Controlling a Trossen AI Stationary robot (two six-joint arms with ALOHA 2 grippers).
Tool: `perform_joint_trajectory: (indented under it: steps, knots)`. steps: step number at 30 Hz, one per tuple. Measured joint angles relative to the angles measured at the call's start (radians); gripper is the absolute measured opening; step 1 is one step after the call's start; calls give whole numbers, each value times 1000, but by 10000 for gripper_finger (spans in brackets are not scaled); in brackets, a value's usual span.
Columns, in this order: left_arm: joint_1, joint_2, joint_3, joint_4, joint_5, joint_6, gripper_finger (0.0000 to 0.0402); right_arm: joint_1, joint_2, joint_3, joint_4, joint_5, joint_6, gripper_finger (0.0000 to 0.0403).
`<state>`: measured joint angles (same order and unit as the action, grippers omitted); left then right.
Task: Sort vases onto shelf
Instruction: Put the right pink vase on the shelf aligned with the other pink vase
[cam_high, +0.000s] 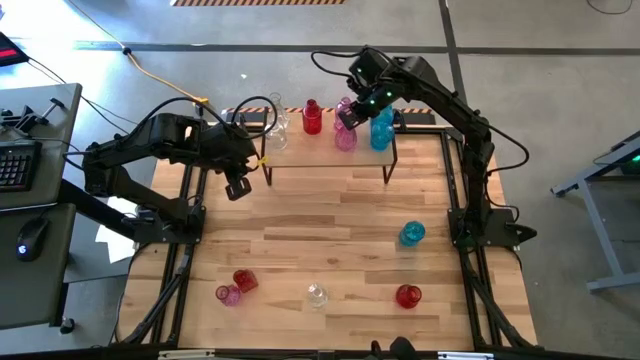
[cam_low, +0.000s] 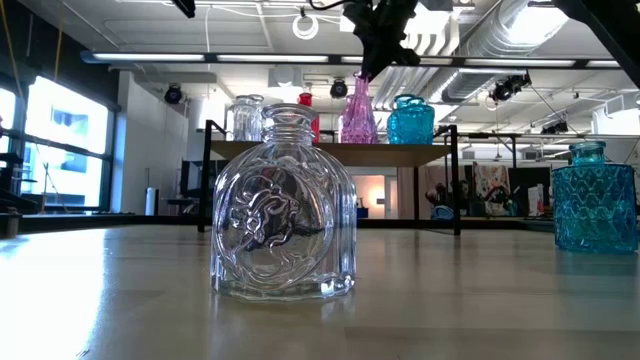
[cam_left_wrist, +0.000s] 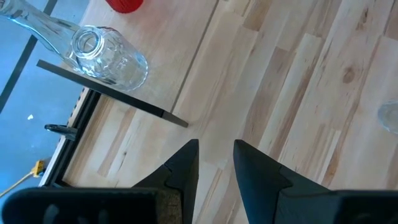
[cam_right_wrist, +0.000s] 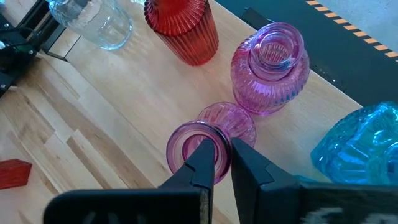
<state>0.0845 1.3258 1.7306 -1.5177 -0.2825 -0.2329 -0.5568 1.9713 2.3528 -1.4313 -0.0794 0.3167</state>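
Note:
The shelf (cam_high: 322, 152) stands at the table's far edge. On it, in a row, are a clear vase (cam_high: 275, 126), a red vase (cam_high: 312, 118), a round pink vase (cam_right_wrist: 270, 68) and a blue vase (cam_high: 381, 130). My right gripper (cam_right_wrist: 219, 146) is above the shelf, shut on a slimmer pink vase (cam_right_wrist: 231, 122) just in front of the round pink one. My left gripper (cam_high: 237, 188) hovers above the table beside the shelf's left legs, open a little with nothing between its fingers (cam_left_wrist: 186, 158). My right gripper holds the slim pink vase by the rim of its mouth (cam_right_wrist: 217, 138), one finger inside the neck and one outside. The fingers slant down on it from above. The vase is upright, its base at the shelf's board (cam_low: 358, 140); I cannot tell whether it rests there.
Loose vases on the near half of the table: blue (cam_high: 412, 234), red (cam_high: 408, 296), clear (cam_high: 317, 295), a second red one on its side (cam_high: 245, 281), pink (cam_high: 228, 295). The table's middle is bare wood. A desk with keyboard and mouse stands left of the table.

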Motion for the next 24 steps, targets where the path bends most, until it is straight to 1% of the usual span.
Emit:
perform_joint_trajectory:
  steps: [5,9,16,24]
  knots:
    - [0,0,0,0,0,1,91,0,0,0,0,21,42,17]
    - [0,0,0,1,1,1,91,1,0,0,1,23,43,17]
    - [0,0,0,6,2,1,91,1,0,0,3,0,68,17]
    - [0,0,0,5,3,1,91,1,6,0,21,-2,68,17]
